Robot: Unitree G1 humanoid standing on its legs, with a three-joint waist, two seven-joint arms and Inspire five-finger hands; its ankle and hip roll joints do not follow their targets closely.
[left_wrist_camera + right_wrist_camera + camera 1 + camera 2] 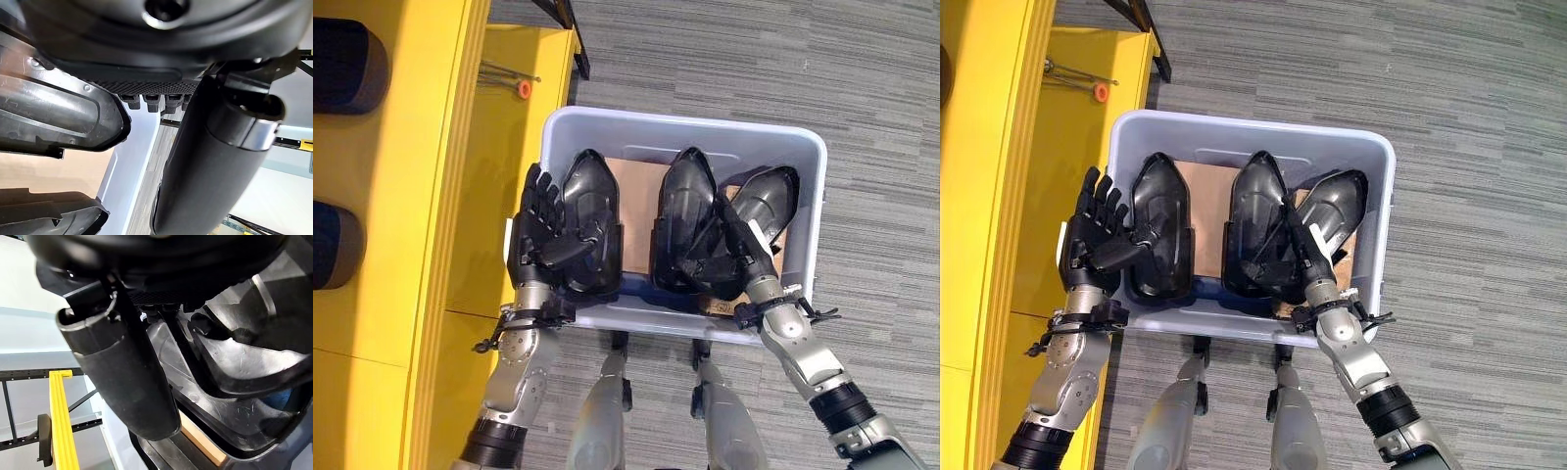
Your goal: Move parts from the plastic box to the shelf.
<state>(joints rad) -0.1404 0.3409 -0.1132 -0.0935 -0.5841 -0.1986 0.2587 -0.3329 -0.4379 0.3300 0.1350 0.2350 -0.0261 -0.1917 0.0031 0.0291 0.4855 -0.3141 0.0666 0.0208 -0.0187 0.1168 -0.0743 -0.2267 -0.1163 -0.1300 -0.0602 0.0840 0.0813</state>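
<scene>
Pale blue-grey plastic forms the plastic box [803,196] on the striped grey carpet [881,98], just beside the yellow shelf [431,196] at the robot's left in the left eye view. Three glossy black parts lie in the box on a sheet of brown cardboard [636,186]: the left part [592,220], the middle part [685,211] and the right part [766,196], the last tilted toward the far right corner. The left hand [536,230] stands at the box's left wall with straight, spread fingers and its thumb laid across the left part, gripping nothing. The right hand [739,240] reaches in between the middle and right parts; whether its fingers clasp anything I cannot tell. In the right eye view, an orange-tipped tool [1087,86] lies on the shelf. The left wrist view shows the thumb [210,161] past the left part's rim. The right wrist view shows its thumb [127,377] beside a black part's edge.
</scene>
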